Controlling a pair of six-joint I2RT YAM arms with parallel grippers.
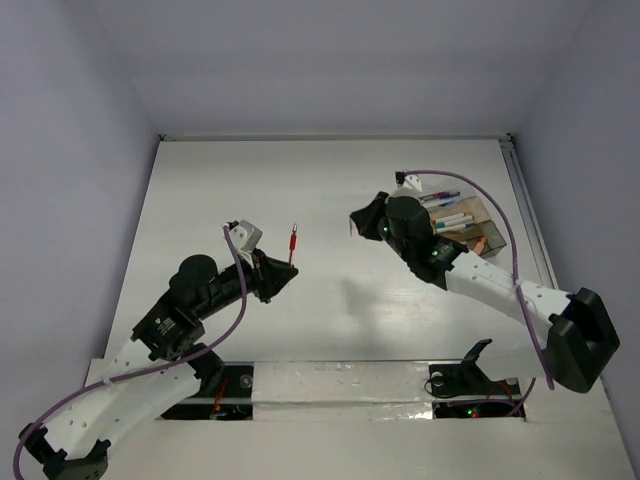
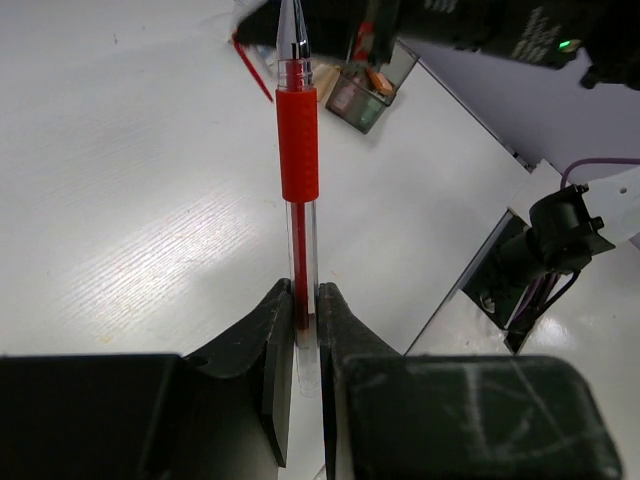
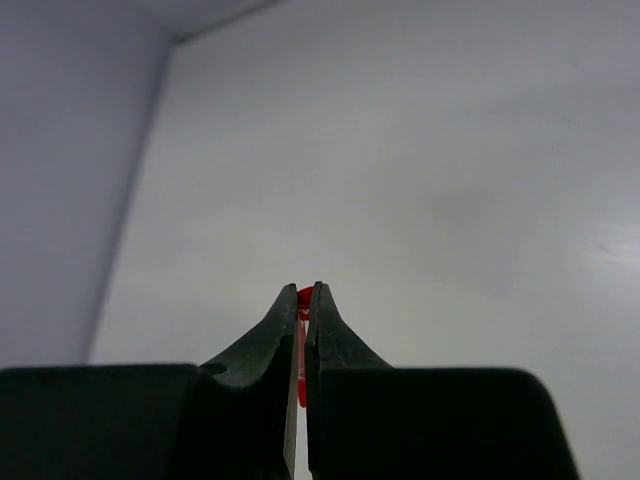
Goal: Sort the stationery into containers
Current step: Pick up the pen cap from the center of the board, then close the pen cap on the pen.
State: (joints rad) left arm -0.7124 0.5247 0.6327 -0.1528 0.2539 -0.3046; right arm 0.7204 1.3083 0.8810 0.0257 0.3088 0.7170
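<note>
Red pen (image 2: 298,150) is pinched low on its clear barrel by the left gripper (image 2: 303,292), jaws clenched on it. The pen runs crosswise to the line of the fingers, with the red grip sleeve and silver tip leading, and it is held up off the table (image 1: 330,180).

Seen from above, its long axis points toward the far side of the table. The organiser box (image 1: 492,228) sits well off to the right, by the far right edge, so the box lies to the right of the pen's line and not ahead of it. Several pens (image 1: 450,215) lie in the box side by side, running roughly left to right. The held pen therefore stands about crosswise to them.

Between the pen tip and the box hangs the right gripper (image 3: 308,292), closed on a small red piece (image 3: 303,298); I cannot tell what that piece is. The right arm is plainly the nearer of the two to the box, and its wrist sits just in front of it.

To my eye the left arm needs a swing to the right and a turn of the wrist to lay the pen alongside the others. The right arm stands in that path, so the two could brush unless it clears first.
</note>
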